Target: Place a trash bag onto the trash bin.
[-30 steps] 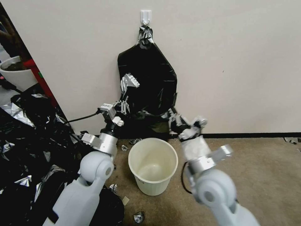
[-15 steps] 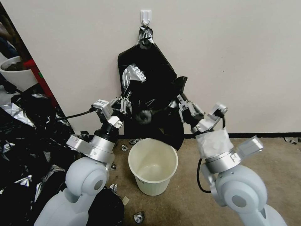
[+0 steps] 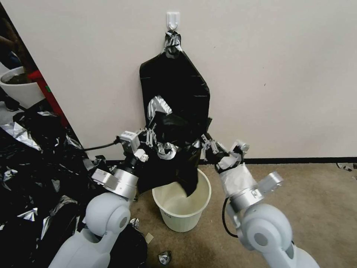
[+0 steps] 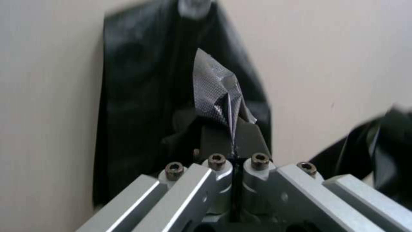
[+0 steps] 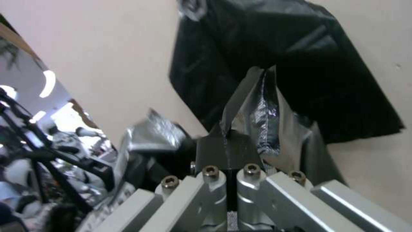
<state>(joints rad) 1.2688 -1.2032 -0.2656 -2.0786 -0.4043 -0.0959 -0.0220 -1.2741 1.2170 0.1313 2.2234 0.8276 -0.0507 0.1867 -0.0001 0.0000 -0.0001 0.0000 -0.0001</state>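
Observation:
The trash bag [image 3: 169, 169] is thin glossy black film, stretched between my two grippers just above the trash bin [image 3: 182, 219], a cream-white round bin on the carpet. The bag's lower corner dips inside the bin's mouth. My left gripper [image 3: 150, 136] is shut on the bag's left edge, and a silvery fold of film [image 4: 212, 90] stands up from between its fingertips [image 4: 217, 138]. My right gripper [image 3: 206, 145] is shut on the right edge, with crumpled film [image 5: 262, 112] rising past its fingertips [image 5: 214, 151]. Both grippers hover behind the bin's far rim, close to the wall.
A flat black bundle [image 3: 174, 85] hangs from a white wall hook [image 3: 173, 19] right behind the grippers. A big heap of black and silvery film [image 3: 33, 160] lies at the left, with a white pot of soil [image 3: 18, 89] beyond. Film scraps [image 3: 163, 257] dot the carpet.
Both grippers have come down and slightly toward the bin with the bag. The bag's lower end, which hung behind the bin, now drops into its mouth.

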